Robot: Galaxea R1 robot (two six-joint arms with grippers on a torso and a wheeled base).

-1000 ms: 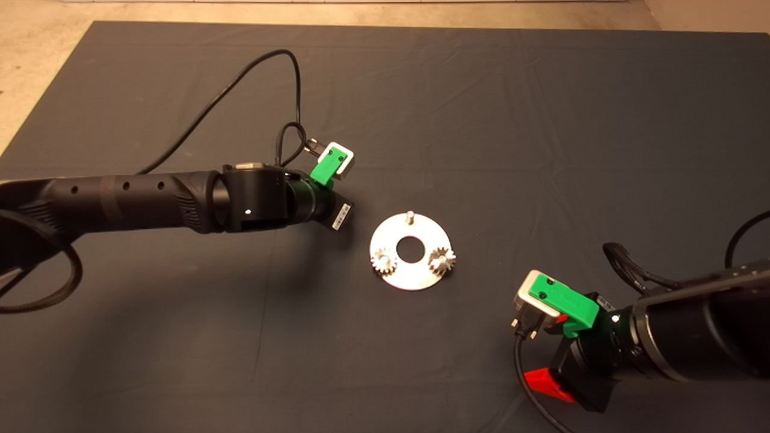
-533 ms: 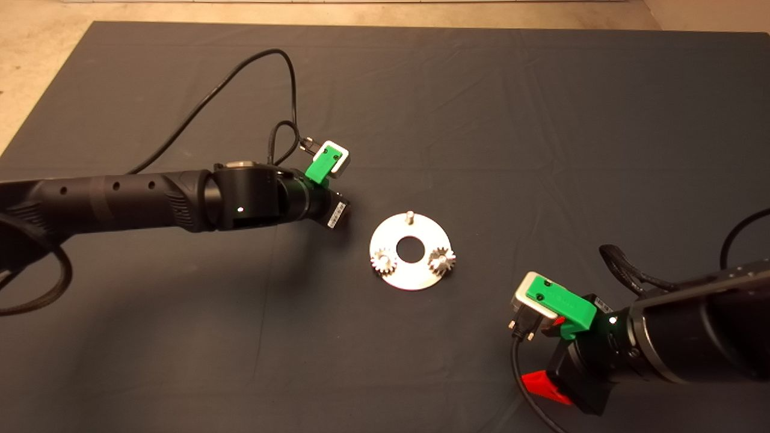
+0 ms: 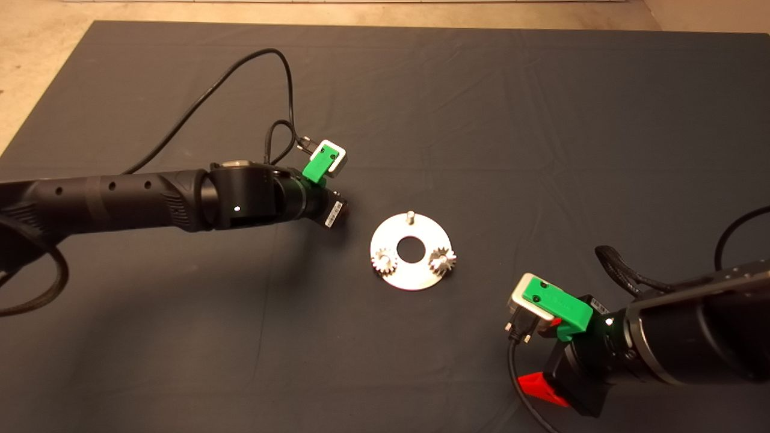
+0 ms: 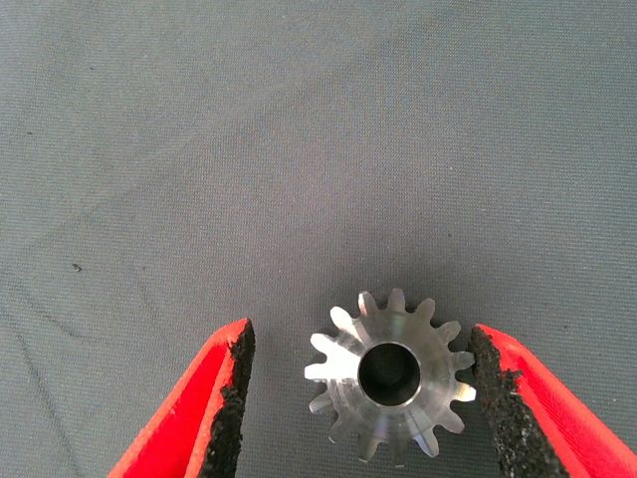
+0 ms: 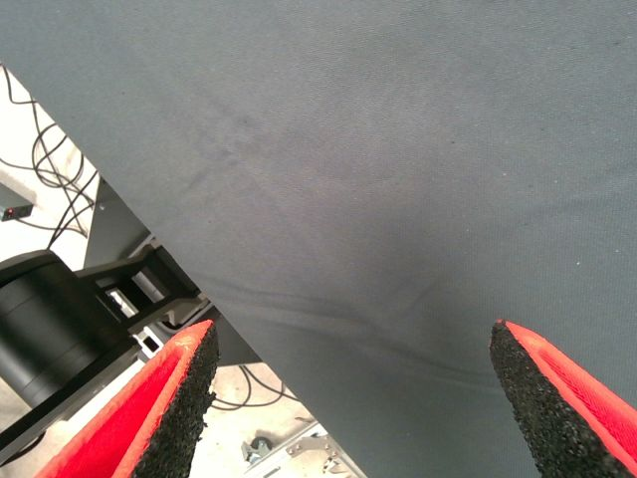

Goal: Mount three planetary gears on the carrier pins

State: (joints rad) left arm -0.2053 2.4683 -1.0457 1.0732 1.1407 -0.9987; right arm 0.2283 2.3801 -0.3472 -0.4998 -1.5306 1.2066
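Head view: disc (image 3: 411, 282) sits centre frame with two planetary gears (image 3: 381, 261) seated on its lower carrier pins and the upper pin (image 3: 409, 214) bare. My left claw (image 3: 343, 211), left of it, has drifted slightly farther left.

Left wrist view: third gear (image 4: 390, 374) lies flat on the table between spread, ungripping fingers (image 4: 231, 398); pickup looks next.

Right wrist view: right claw (image 5: 348, 398) hangs released, idle.

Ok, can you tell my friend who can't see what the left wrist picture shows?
A small shiny metal gear with a round centre hole lies flat on the dark grey mat. The left claw is open around it, one red finger on each side.
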